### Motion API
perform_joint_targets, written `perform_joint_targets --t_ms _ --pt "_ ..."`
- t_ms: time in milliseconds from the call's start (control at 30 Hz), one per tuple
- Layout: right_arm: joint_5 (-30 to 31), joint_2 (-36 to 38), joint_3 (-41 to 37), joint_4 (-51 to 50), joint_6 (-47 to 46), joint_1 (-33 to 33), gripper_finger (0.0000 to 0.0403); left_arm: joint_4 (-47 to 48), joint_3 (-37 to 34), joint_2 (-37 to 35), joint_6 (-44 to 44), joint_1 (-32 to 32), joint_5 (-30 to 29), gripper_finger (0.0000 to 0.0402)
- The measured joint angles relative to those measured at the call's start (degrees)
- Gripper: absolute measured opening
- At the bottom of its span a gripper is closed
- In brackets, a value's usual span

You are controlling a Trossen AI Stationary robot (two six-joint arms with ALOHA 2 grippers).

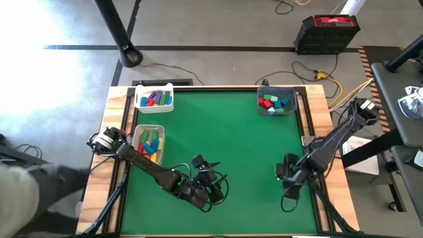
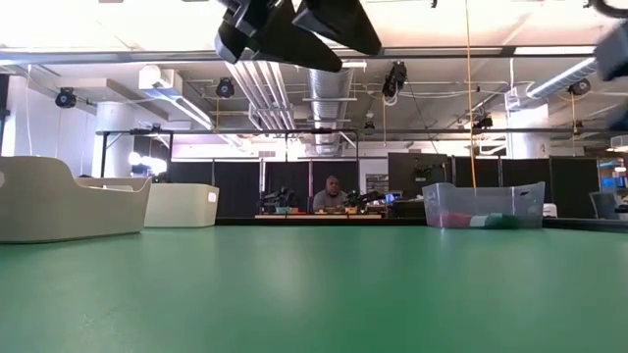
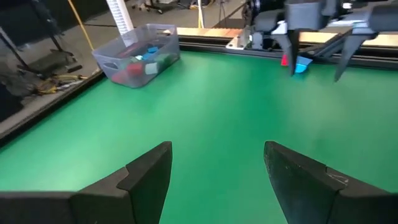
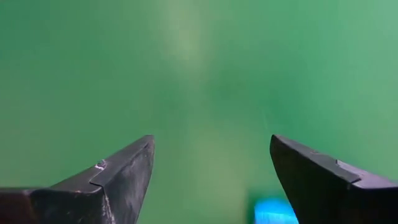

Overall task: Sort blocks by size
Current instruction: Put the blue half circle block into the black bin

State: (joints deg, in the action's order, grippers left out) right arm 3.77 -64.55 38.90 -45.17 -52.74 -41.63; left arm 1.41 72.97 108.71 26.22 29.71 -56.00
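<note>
Coloured blocks lie in three containers: a white tray [image 1: 154,98] at the far left, a second white tray [image 1: 149,142] nearer on the left, and a clear bin [image 1: 275,102] at the far right. One blue block [image 4: 273,211] lies on the green mat under my right gripper [image 4: 211,155], near one finger; in the left wrist view a red bit [image 3: 285,60] shows beside the blue block [image 3: 301,65]. My right gripper [image 1: 289,195] is open and points down at the mat, touching nothing. My left gripper [image 1: 213,190] hovers open over the mat's near middle, nothing between its fingers [image 3: 149,174].
The green mat [image 1: 231,145] is bare between the two grippers and the containers. Wooden table borders [image 1: 119,106] run along both sides. A person sits at a desk [image 2: 332,194] in the room beyond the far edge.
</note>
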Motion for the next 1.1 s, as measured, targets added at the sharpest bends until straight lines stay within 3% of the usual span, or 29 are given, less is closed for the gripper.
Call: perform_joint_targets --t_ms 267,567,733,867,1100 --pt "-11.76 -4.64 5.22 -17.89 -4.46 -5.27 0.0342 -0.72 -1.84 0.00 0.40 -0.44 -1.13 0.0239" --pt "-14.35 -4.90 -2.39 -18.49 -8.11 -3.95 0.0346 -3.48 -3.11 1.10 0.58 -0.76 -1.37 0.0239" --pt "-14.39 -4.89 -6.36 -12.43 -7.85 -2.47 0.0329 -3.55 -2.59 2.74 -1.63 -0.90 4.56 0.0239" --pt "-14.73 -4.76 -8.69 -10.39 -7.59 -1.88 0.0307 -3.80 -2.54 3.60 -1.71 -0.90 4.88 0.0239" --pt "-14.71 -4.75 -9.28 -9.63 -7.23 -1.92 0.0233 -3.93 -2.54 3.84 -2.12 -0.96 7.49 0.0239"
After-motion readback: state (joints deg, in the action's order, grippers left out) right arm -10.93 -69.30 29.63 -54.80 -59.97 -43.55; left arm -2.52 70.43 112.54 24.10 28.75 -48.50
